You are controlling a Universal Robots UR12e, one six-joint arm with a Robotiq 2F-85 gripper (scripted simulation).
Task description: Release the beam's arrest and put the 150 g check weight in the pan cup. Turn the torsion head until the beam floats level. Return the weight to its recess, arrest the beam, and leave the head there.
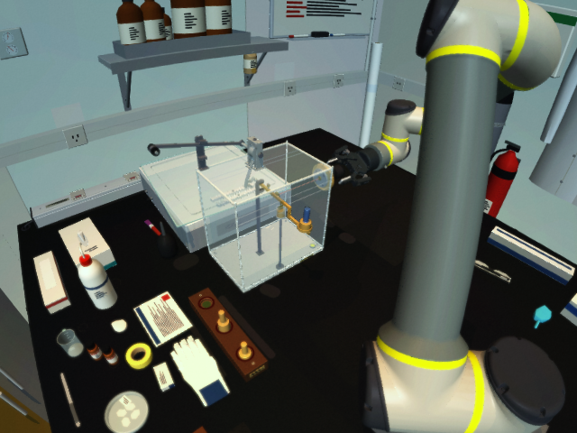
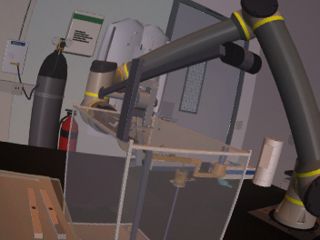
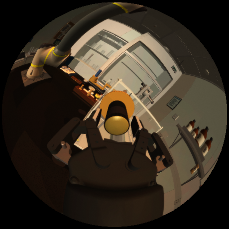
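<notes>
My gripper (image 1: 336, 169) (image 3: 116, 120) is at the right outer wall of the glass case (image 1: 263, 209), level with the torsion head (image 1: 322, 176) (image 3: 117, 114). The head is a brass disc with a dark knob, and the knob sits between my fingers. Inside the case the brass beam (image 1: 282, 205) carries the pan cup (image 1: 305, 226), with the blue check weight (image 1: 306, 214) standing in it. The wooden weight block (image 1: 228, 326) lies in front of the case, its far recess empty and two brass weights in the others. The gripper is open and holds nothing.
The case wall is right at my fingertips. A grey instrument box (image 1: 186, 186) stands behind the case. Bottles, a roll of tape, a glove and small boxes fill the table's left front. My own arm column (image 1: 447, 186) rises on the right.
</notes>
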